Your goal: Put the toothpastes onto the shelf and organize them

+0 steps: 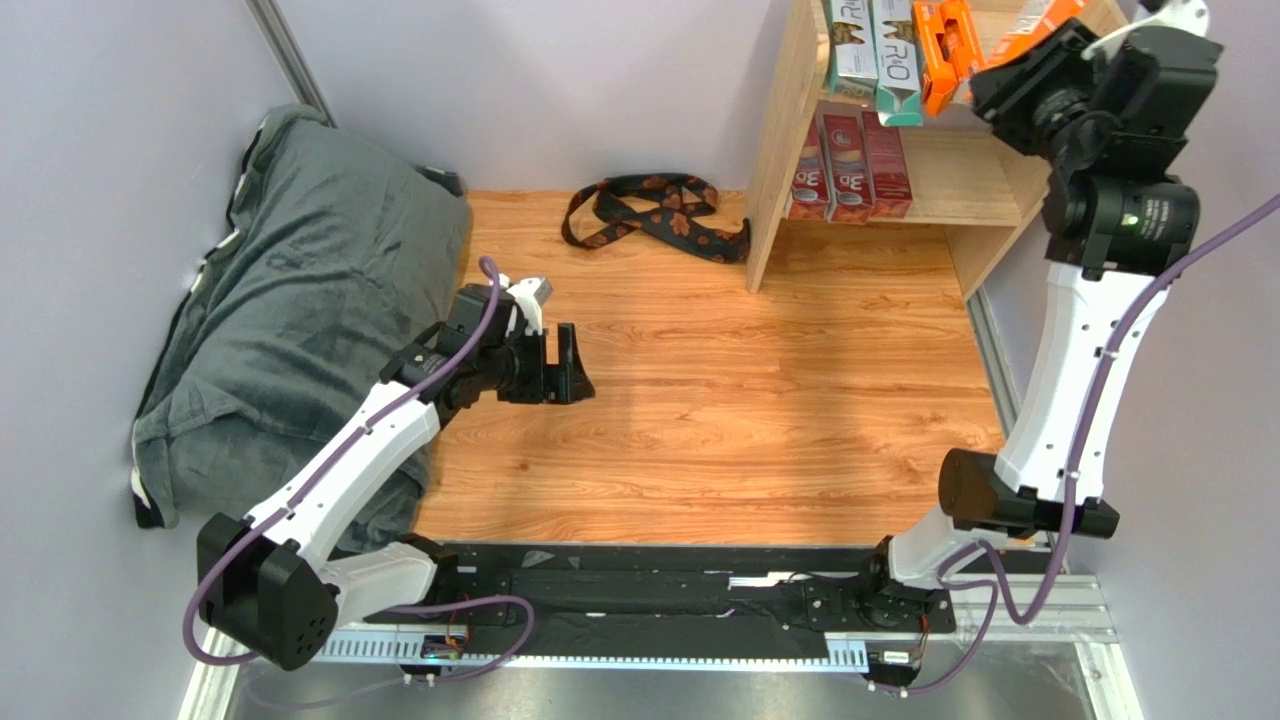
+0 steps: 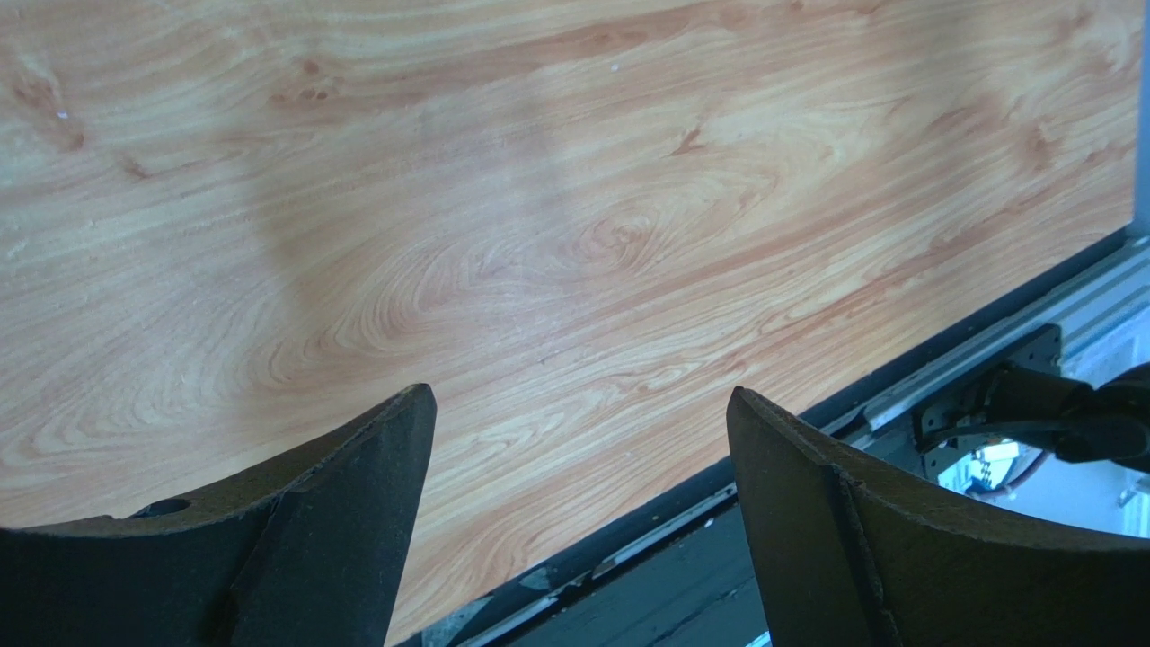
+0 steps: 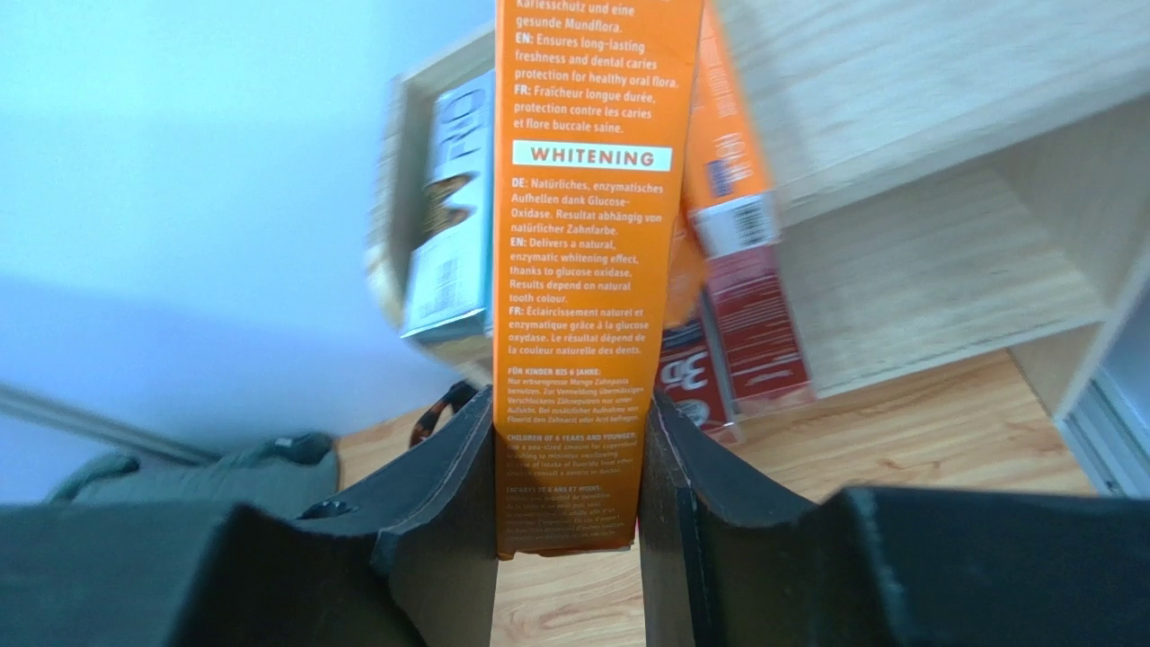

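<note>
Right wrist: the right gripper (image 3: 567,402) pinches an orange box (image 3: 594,270) by the shelf (image 3: 932,81); set down askew, it could topple the boxes (image 1: 897,60) there. The left gripper (image 2: 581,398) stands spread, empty.

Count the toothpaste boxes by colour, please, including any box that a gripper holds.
Dark red boxes: 3
Silver-white box: 1
Teal box: 1
Orange boxes: at least 2, one held in the right gripper; the arm hides part of that shelf
Total: at least 7
</note>
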Controlling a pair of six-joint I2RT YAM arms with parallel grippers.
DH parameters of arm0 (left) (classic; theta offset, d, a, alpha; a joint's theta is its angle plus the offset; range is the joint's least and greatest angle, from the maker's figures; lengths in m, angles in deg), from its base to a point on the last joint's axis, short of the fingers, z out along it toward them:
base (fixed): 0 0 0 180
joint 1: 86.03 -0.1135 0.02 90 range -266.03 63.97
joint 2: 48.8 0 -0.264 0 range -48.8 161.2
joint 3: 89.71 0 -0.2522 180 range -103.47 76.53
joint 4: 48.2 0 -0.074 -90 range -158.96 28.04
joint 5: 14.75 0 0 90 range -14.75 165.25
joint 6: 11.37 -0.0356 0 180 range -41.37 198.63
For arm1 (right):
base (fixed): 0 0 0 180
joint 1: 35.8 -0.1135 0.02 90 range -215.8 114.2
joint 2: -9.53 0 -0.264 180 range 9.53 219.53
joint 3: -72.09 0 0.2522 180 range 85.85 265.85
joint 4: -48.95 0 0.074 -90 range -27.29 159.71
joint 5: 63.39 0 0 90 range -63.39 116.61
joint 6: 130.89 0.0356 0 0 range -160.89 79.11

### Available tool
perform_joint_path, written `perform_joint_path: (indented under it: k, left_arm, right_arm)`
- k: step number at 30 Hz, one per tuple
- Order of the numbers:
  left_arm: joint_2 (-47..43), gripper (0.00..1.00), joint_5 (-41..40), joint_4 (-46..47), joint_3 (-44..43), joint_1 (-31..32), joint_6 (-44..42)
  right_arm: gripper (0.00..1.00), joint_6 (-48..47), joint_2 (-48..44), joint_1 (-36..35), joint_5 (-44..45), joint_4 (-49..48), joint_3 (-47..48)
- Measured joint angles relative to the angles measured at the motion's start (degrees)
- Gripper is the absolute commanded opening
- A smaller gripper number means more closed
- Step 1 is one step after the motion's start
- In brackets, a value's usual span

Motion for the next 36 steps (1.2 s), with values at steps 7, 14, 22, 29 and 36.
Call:
perform_joint_path:
  k: [7,14,22,29,36]
  left_arm:
    - [1.66,0.89,0.02,0.0,2.73,0.0,-1.11]
    - [2.38,0.91,1.4,0.72,3.54,0.0,-1.22]
    - [3.78,0.92,2.8,2.19,3.82,0.0,-1.22]
    - [6.05,0.95,3.41,2.91,3.93,0.0,-1.25]
    - [6.16,0.96,3.63,2.95,3.93,0.0,-1.25]
  right_arm:
    - [0.25,2.4,5.29,10.49,-9.68,0.04,1.46]
    - [0.26,2.62,9.9,14.58,-14.1,0.0,4.79]
    - [0.28,4.2,16.04,16.09,-16.35,-3.13,7.82]
    - [0.29,5.57,21.31,16.09,-16.52,-6.03,8.72]
    - [0.3,5.88,23.45,16.02,-17.03,-7.21,8.83]
